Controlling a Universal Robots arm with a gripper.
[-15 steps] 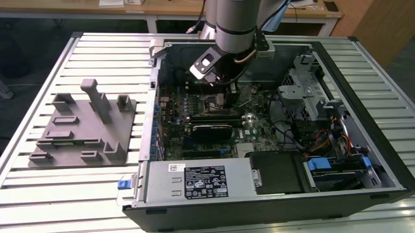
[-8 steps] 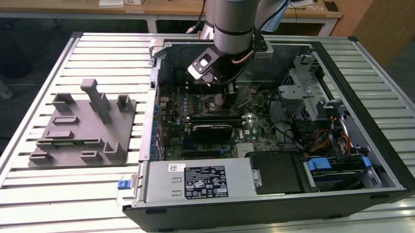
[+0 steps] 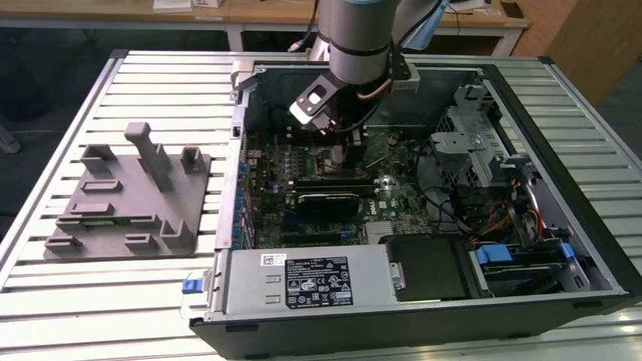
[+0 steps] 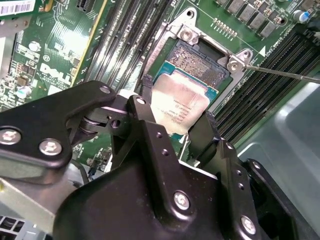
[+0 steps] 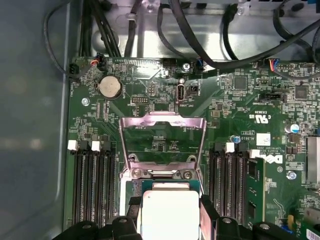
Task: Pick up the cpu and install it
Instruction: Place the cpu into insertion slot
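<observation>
Inside the open computer case (image 3: 561,226), the cpu (image 4: 182,100) is clamped between the two black fingers (image 4: 204,134) of the gripper (image 4: 176,112), which press on opposite edges of it. The chip is close to square, so no side reads as the longer one. Its silvery metal plate faces up toward the wrist, and its edges run roughly in line with the edges of the socket (image 4: 197,62) below. In the second wrist view it covers the near part of the socket, while the far strip of contacts lies bare. I cannot tell whether the chip touches the socket or hangs just above it.

In the first wrist view the cpu (image 5: 170,212) sits just beside the hinge of the metal frame (image 5: 162,142), which is swung open and lies back over the motherboard (image 5: 150,95), with memory slots (image 5: 92,180) on either side.

In the exterior view the arm comes down from the top of the picture. Its wrist points steeply down, and the gripper (image 3: 336,150) is low over the upper middle of the board. A grey tray (image 3: 125,199) lies on the slatted table (image 3: 101,301), well apart on the exterior view's left.
</observation>
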